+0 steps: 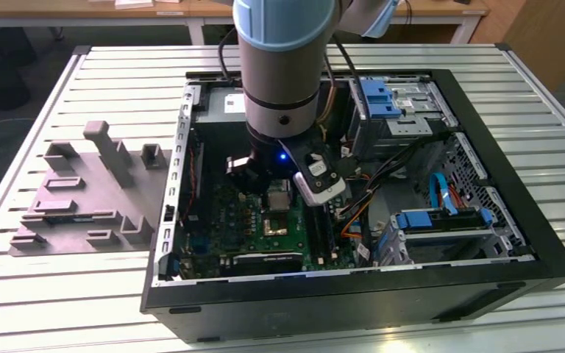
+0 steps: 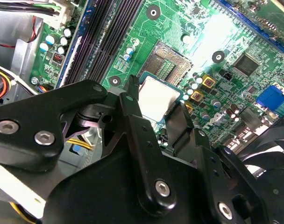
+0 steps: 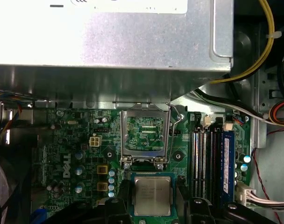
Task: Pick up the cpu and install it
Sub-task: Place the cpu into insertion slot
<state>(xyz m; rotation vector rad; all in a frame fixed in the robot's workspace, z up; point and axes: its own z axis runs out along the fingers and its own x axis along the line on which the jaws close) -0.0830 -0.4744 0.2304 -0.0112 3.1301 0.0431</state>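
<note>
The cpu (image 2: 158,97), a thin silver-faced square with a greenish rim, sits between my gripper's (image 2: 156,103) two black fingers (image 2: 132,105), which are shut on its opposite edges. In the first wrist view the cpu (image 3: 152,196) hangs just over the green motherboard (image 3: 76,140), beside the hinged metal socket frame (image 3: 145,133), which stands flipped open. The bare socket (image 2: 169,63) with its contact field lies right beside the held chip. In the exterior view my arm (image 1: 280,95) reaches down into the open computer case (image 1: 518,243) over the board.
A metal power supply box (image 3: 109,42) overhangs the board close to the socket. Memory slots (image 3: 205,158) and wire bundles (image 3: 254,60) flank it. A black fan (image 2: 273,140) sits near the fingers. A grey plastic fixture (image 1: 86,198) lies on the slatted table outside the case.
</note>
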